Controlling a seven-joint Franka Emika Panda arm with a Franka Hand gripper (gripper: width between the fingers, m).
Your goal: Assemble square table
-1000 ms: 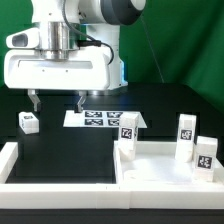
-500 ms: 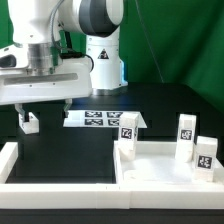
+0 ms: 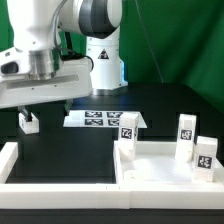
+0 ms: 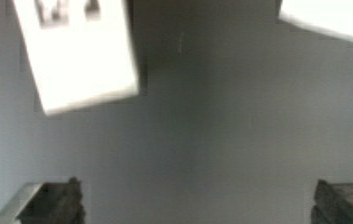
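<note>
The square table top lies at the exterior view's right, a white tray with a raised rim. Three tagged white legs stand upright on it. Another small tagged leg sits alone on the black table at the exterior view's left. My gripper hangs just above the table beside that loose leg, one finger close over it. It is open. In the wrist view my gripper has only bare dark table between its two fingertips.
The marker board lies flat behind the table's middle; a blurred white piece with tags in the wrist view is probably the loose leg. A low white border wall runs along the front and left. The robot base stands behind.
The gripper has swung toward the exterior view's left, from over the marker board to beside the loose leg. It has moved a little in the last half second and stays open.
</note>
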